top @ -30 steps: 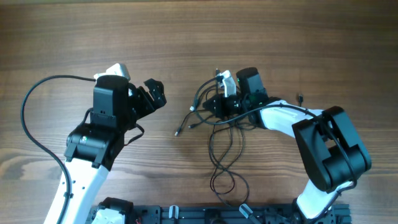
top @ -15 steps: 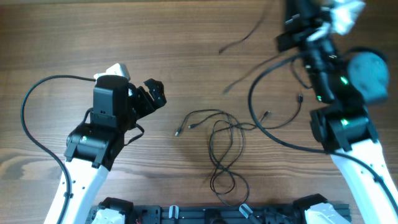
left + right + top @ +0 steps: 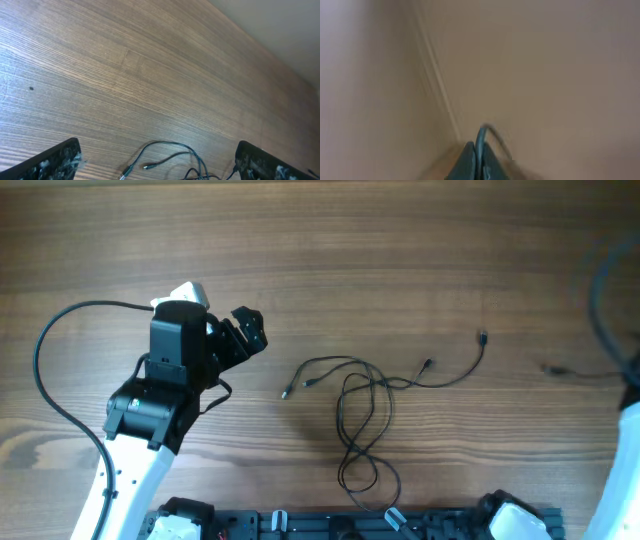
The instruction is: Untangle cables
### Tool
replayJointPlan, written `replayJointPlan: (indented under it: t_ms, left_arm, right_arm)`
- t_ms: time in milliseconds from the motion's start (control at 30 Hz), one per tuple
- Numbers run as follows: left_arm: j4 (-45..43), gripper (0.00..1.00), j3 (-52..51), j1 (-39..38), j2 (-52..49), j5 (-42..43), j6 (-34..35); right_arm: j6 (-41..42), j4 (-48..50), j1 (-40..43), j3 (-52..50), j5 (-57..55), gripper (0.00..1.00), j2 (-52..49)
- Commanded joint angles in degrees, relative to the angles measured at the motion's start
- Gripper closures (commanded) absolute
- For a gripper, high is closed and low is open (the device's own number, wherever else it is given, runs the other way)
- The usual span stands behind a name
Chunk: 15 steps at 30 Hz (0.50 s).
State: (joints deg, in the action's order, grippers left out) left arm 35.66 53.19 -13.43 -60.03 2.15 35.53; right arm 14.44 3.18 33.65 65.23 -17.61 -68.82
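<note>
Right claw [image 3: 476,152] swung away, pinching one cable [image 3: 480,134]; cables [image 3: 362,395] stayed.

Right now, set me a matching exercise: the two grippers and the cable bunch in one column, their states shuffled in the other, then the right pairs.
1. left gripper
2. right gripper
3. cable bunch

A. lying loose on the table
B. shut on a thin cord
C. open, holding nothing

Pairs: 1-C, 2-B, 3-A
</note>
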Motion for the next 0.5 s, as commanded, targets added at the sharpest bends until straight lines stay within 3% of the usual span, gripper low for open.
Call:
replayJointPlan:
  t_ms: [0, 67, 367, 467]
  left_arm:
    - [-0.2, 0.00, 0.1, 0.2, 0.3, -0.8, 0.8]
    - [-0.2, 0.00, 0.1, 0.2, 0.3, -0.8, 0.8]
    - [-0.2, 0.00, 0.1, 0.2, 0.3, -0.8, 0.8]
    - [-0.2, 0.00, 0.1, 0.2, 0.3, -0.8, 0.8]
  right_arm:
    - [24.2, -6.2, 8.2, 0.3, 16.4, 0.96, -3.7]
    - [28.2, -11.5, 11.5, 0.3, 18.1, 0.96, -7.1]
    - [28.0, -20.4, 14.8, 0.3, 17.0, 0.95, -21.1]
    - [27.9, -23.1, 14.8, 0.3, 17.0, 0.06, -23.1]
